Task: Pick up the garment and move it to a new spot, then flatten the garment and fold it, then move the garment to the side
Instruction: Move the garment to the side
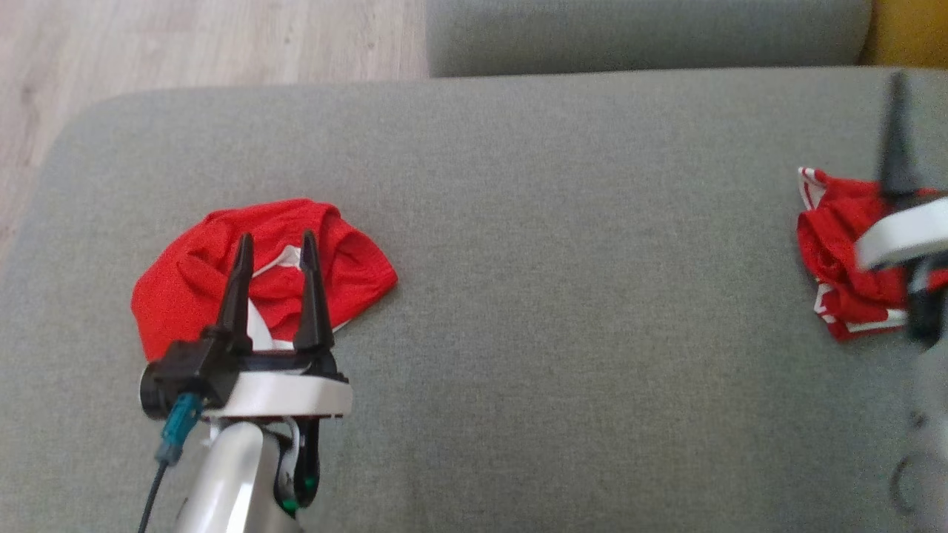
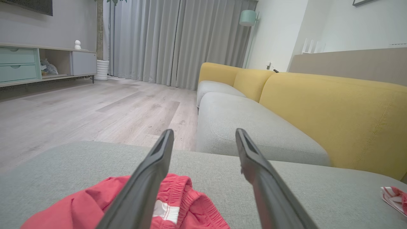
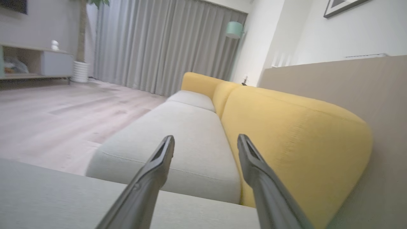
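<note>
Left red garment [image 1: 178, 289], long axis left-right

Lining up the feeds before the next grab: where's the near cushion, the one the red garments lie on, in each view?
Head view: the near cushion spans most of the picture, edge to edge.
Left wrist view: it runs across the bottom.
Right wrist view: it sits at the bottom left.
Shared landmark: the far seat, just beyond it in every view.
</note>
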